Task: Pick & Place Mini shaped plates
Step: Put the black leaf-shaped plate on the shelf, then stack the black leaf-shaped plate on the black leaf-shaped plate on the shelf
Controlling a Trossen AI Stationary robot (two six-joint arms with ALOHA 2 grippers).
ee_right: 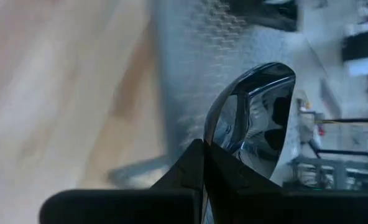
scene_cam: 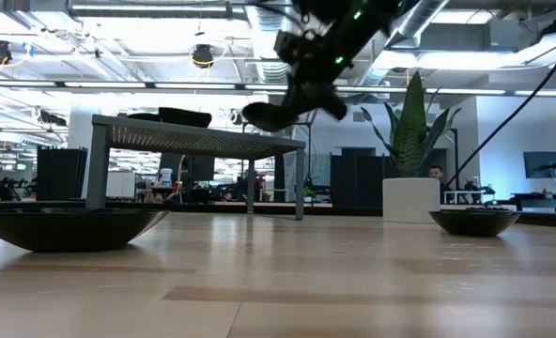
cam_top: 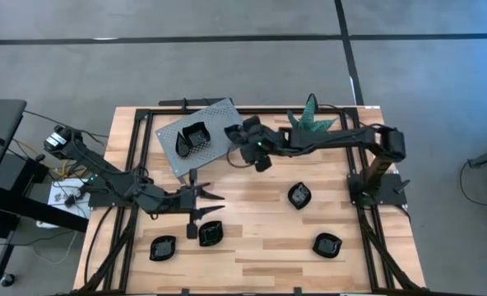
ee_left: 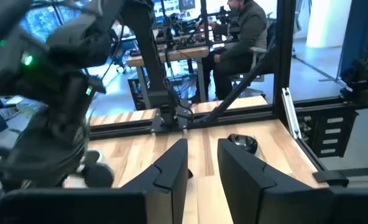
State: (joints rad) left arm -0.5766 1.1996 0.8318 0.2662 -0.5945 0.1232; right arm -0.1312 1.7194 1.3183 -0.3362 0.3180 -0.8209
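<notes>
The right gripper pinches the rim of a small glossy black teardrop plate, fingers clenched edge-on, so the dish stands up beyond the fingertips over the grey perforated metal stand. It looks stiff, light and slick, likely brittle, so the thin rim is the sensible hold. The left gripper hangs released, another black plate on the table well below its fingers.

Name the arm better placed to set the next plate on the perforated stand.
Right. Its gripper already grips a black plate at the stand's edge; the left gripper is open and empty over the table.
</notes>
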